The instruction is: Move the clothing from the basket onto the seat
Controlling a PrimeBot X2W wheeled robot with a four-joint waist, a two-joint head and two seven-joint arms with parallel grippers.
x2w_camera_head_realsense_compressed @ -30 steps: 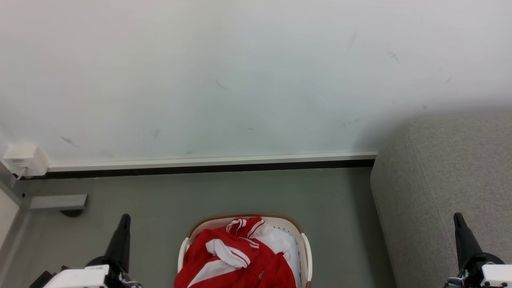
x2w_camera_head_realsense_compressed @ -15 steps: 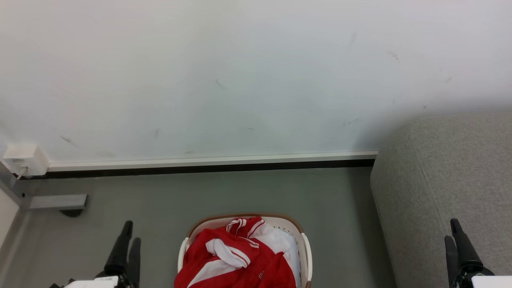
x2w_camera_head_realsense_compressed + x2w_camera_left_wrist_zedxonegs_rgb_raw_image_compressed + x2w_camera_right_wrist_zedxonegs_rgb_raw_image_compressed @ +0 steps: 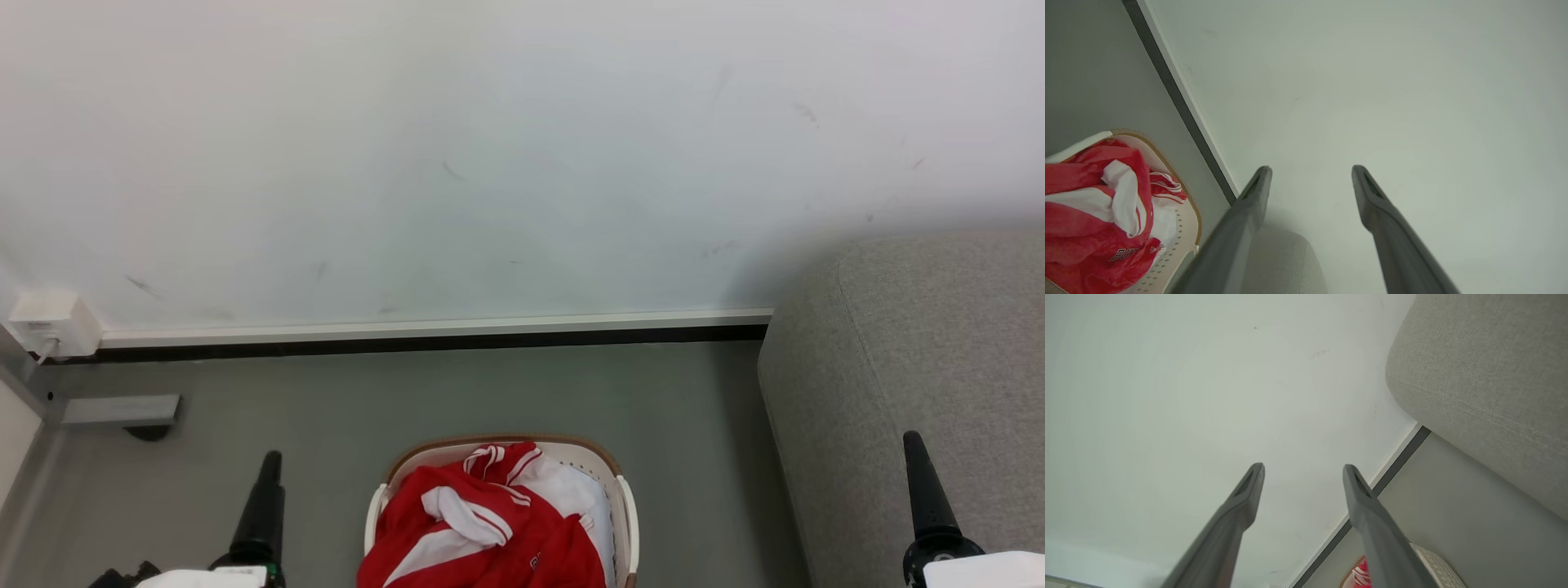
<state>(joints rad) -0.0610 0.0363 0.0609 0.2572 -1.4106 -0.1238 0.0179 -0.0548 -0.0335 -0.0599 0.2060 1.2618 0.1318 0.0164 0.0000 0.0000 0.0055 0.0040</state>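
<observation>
The clothing, red with white panels and striped cuffs, lies heaped in the cream basket on the floor at the bottom centre of the head view. The grey sofa stands to the basket's right. My left gripper hangs left of the basket, and my right gripper is over the sofa's front; both are seen edge-on. In the left wrist view my left gripper is open and empty, with the clothing and basket at lower left. The right gripper is open and empty, the sofa at upper right.
A pale wall with a white and black skirting strip runs behind the basket. A white socket box and a grey metal bar sit at the far left. Grey floor lies between the wall and the basket.
Both grippers have turned about their wrists, from showing two fingers each to edge-on. The left one has shifted slightly right, the right one slightly left. The clothing and basket have not moved.
</observation>
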